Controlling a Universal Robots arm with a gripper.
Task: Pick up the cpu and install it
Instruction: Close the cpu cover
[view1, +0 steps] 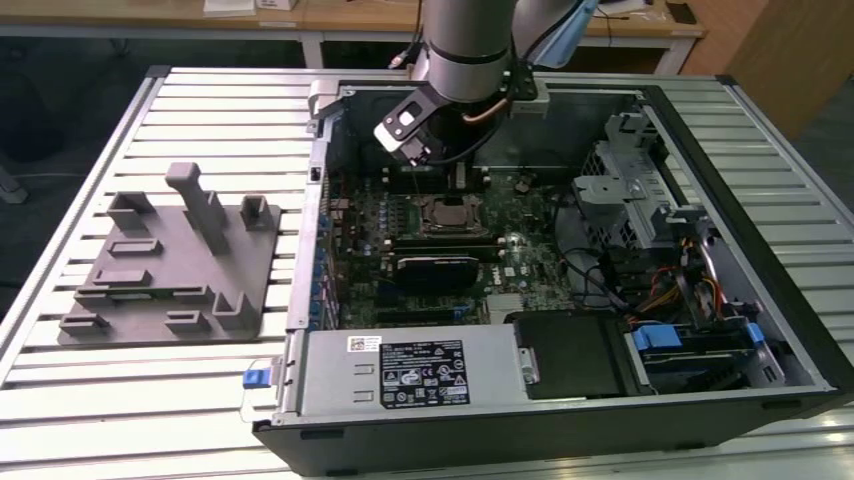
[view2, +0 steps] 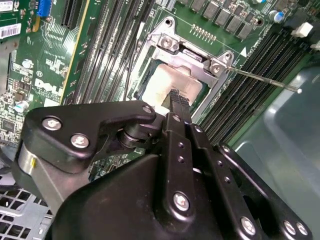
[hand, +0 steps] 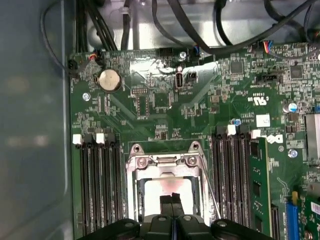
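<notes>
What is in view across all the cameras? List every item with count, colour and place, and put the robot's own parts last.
Small flat square metal-topped cpu: one, silver-grey, inside the socket frame, right at the pincer tip.
Metal socket frame: one, silver, middle of the board.
Green motherboard: one, green, on the case floor.
Round coin battery: one, silver, on the board away from the socket.
Boxy metal power supply: one, silver, near edge of the case.
Open black computer case: one, black, on the table.
Grey plastic fixture block: one, grey, on the table at the exterior view's left of the case.
Slatted metal table: one, silver-grey, under everything.
Grey robot arm: one, reaching into the case.
Black pincer: one, over the socket.
</notes>
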